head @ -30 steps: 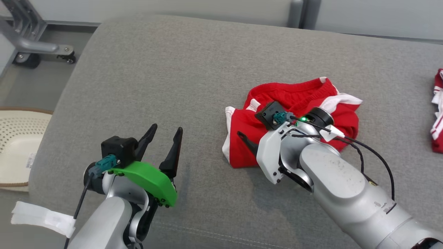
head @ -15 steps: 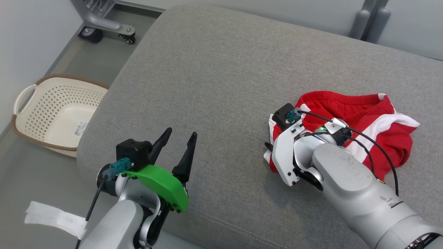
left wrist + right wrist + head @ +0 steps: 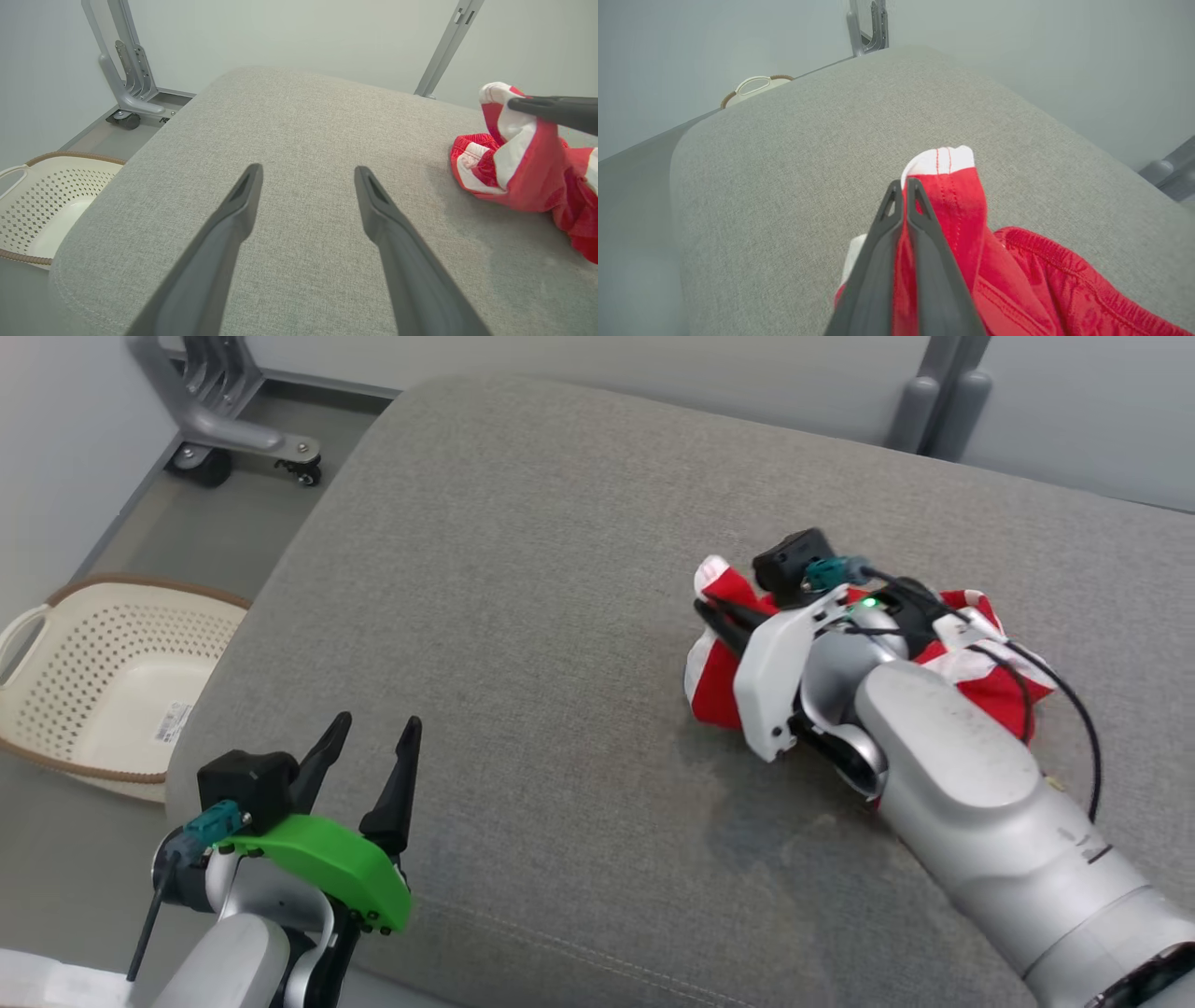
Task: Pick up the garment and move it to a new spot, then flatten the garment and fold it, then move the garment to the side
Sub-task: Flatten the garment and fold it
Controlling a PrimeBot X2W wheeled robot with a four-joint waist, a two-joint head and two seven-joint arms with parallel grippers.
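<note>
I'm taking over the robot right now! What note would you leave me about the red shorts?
The right gripper is shut on the shorts, pinching a hemmed edge. That part is lifted; the rest lies on the cushion.
The left gripper is open and empty, over the cushion's near left part.
Done: shorts grabbed.
Left: carry them to a new spot, flatten, fold, move aside.
</note>
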